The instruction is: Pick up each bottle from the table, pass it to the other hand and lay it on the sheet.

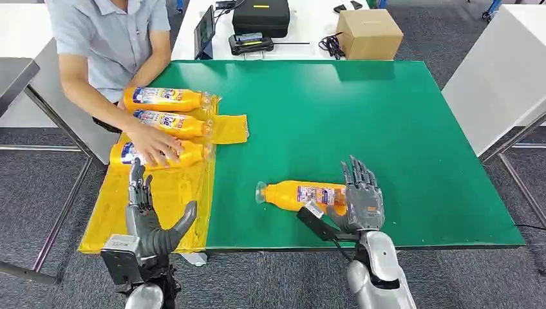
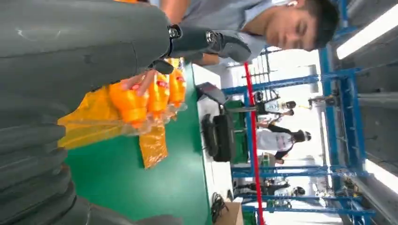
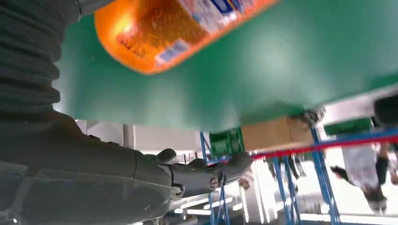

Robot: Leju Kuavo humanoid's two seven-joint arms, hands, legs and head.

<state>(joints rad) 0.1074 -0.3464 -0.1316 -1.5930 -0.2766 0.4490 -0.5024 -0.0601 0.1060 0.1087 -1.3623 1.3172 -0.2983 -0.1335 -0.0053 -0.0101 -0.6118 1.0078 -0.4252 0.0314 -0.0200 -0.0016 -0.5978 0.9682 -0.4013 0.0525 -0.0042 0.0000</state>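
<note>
Pick step: right hand [image 1: 362,196] spread at the bottle's [image 1: 299,194] base, seemingly ungripped; next, close. Left hand [image 1: 149,215] spread, empty.

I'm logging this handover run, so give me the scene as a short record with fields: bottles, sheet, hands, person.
bottles on sheet: three, lying side by side
bottle left on table: one, on its side on the green table
sheet: yellow sheet, at the table's left edge
right hand: right hand at the lone bottle's base, grasp unclear
left hand: left hand open over the sheet
person: hand on the nearest bottle
</note>
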